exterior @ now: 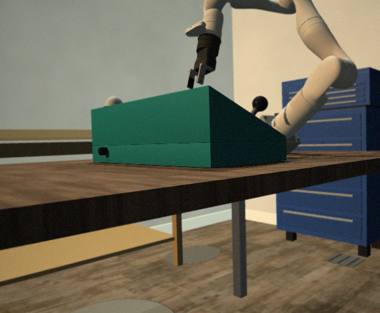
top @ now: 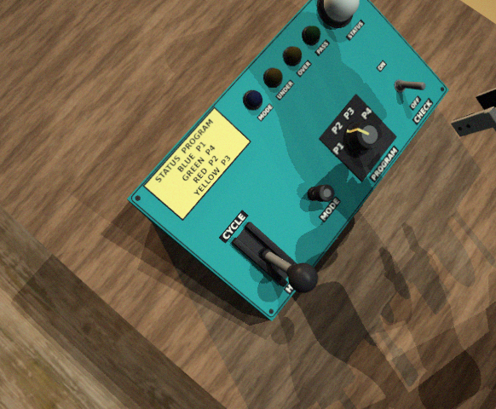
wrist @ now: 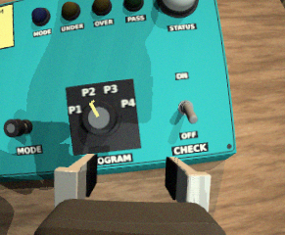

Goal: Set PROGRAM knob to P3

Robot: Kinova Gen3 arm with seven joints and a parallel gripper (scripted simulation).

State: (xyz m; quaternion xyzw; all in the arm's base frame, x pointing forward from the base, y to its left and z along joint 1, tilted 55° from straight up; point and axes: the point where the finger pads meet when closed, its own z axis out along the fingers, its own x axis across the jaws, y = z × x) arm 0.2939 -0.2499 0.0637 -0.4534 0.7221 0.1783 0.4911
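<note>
The teal console [top: 283, 149] lies at an angle on the wooden table. Its black PROGRAM knob [top: 362, 138] sits on a black plate marked P1 to P4, and its yellow pointer aims at about P2. It also shows in the wrist view [wrist: 99, 120]. My gripper [top: 481, 110] is open and empty. It hovers above and just off the console's front edge, near the CHECK label. In the wrist view my gripper's fingers straddle the span between the PROGRAM and CHECK labels. From the side my gripper [exterior: 195, 79] is just above the console's top edge.
Other controls on the panel are the CHECK toggle [top: 409, 85], the MODE button [top: 320, 192], the CYCLE lever with a black ball [top: 302, 277], the white STATUS lamp [top: 338, 8] and a row of dark lamps. A yellow legend card [top: 195, 163] reads YELLOW P3. A blue tool cabinet [exterior: 335, 151] stands behind the table.
</note>
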